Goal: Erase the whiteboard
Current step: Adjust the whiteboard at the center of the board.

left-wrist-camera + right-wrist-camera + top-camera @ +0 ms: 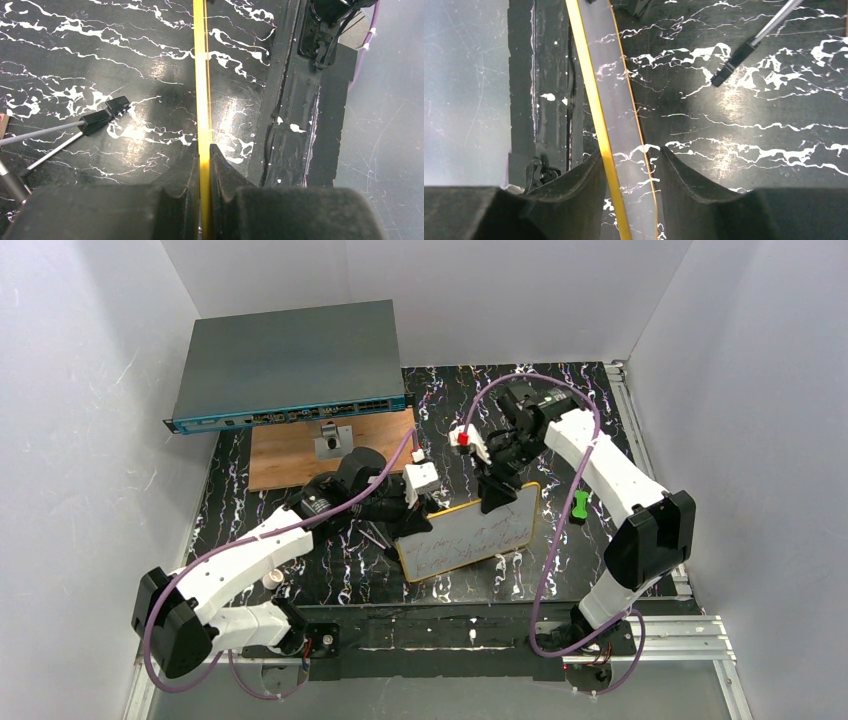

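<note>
One worktop [470, 585]: black marbled surface beneath the whiteboard [470, 535].
Whiteboard: red writing not yet wiped, tilted up on edge, likely for repositioning.
Left claw [204, 152]: clamped tight on the whiteboard's rim, carrying it.
Right claw [631, 149]: jaws parted astride the same rim, gripping nothing.
Green eraser [580, 503]: right of the whiteboard, untouched.

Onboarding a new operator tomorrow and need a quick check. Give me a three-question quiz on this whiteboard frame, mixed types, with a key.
1. True or false: the red writing on the whiteboard is already wiped off.
2. The left gripper is: A) open, B) shut on the whiteboard's rim, C) shut on nothing.
3. How do the right gripper's jaws stand?
Key: 1 false. 2 B. 3 open, one finger on each side of the whiteboard.
</note>
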Robot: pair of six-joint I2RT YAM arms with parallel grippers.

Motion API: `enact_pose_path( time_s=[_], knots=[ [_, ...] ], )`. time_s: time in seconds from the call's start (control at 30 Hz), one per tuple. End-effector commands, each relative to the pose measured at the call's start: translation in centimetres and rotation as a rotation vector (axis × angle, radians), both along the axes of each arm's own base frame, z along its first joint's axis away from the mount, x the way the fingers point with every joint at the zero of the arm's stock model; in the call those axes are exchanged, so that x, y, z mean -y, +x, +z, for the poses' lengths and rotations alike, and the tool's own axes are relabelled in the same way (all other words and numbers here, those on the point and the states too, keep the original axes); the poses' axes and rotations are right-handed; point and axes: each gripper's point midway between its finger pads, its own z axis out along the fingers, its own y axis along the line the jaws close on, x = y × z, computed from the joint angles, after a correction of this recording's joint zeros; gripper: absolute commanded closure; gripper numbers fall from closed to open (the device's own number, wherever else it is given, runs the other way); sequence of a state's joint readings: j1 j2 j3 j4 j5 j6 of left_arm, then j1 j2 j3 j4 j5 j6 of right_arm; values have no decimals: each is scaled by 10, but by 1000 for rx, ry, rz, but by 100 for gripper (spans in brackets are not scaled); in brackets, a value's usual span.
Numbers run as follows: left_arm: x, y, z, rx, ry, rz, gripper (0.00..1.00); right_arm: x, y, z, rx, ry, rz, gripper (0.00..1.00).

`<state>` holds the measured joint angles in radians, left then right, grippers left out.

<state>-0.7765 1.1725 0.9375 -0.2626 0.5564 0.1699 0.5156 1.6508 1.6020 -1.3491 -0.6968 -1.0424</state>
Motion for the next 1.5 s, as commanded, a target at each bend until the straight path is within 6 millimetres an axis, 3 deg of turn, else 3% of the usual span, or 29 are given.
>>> enact_pose_path(
  time_s=[0.0, 0.17, 0.2, 0.27, 0.3, 0.43, 0.57, 0.67, 0.8, 0.87, 0.9, 1.07, 1.1, 1.2, 1.23, 1.37, 1.47],
  knots=[
    [-11, -16, -6, -2, 31, -26, 100, 6, 15, 23, 70, 112, -50, 52],
    [-14, -15, -5, 10, 56, -19, 100, 19, 11, 14, 83, 93, -30, 59],
    [-13, -14, -4, 13, 56, -19, 100, 20, 9, 12, 86, 95, -20, 65],
    [-11, -13, 0, 19, 55, -19, 100, 21, 6, 10, 80, 96, -7, 92],
    [-10, -13, 0, 17, 55, -21, 100, 21, 4, 9, 79, 100, 2, 99],
    [2, -12, 6, 5, 57, -44, 100, 18, 1, 10, 99, 135, 21, 99],
    [16, -14, 4, -11, 74, -78, 73, 17, 3, 12, 131, 150, 11, 99],
    [24, -17, -3, -48, 81, -111, 68, 16, 3, 13, 143, 160, 15, 99],
    [27, -16, -9, -69, 101, -119, 74, 16, 3, 15, 145, 163, 15, 99],
    [25, -16, -12, -69, 115, -118, 88, 16, 3, 15, 144, 164, 16, 99],
    [23, -16, -13, -67, 124, -118, 99, 16, 3, 15, 144, 164, 16, 99],
    [16, -13, -15, -40, 149, -93, 100, 14, 7, 16, 145, 166, 3, 99],
    [14, -11, -14, -31, 150, -78, 100, 13, 9, 18, 146, 168, -15, 94],
    [9, -8, -7, -3, 140, -33, 100, 12, 18, 34, 133, 203, -78, 44],
    [7, -7, -6, 1, 137, -17, 100, 15, 20, 43, 124, 223, -101, 39],
    [1, -7, 0, -9, 113, 40, 100, 41, 38, 96, 132, 366, -258, 32],
    [0, -5, 2, -38, 101, 88, 100, 73, 55, 115, 229, 410, -416, 30]
  ],
)
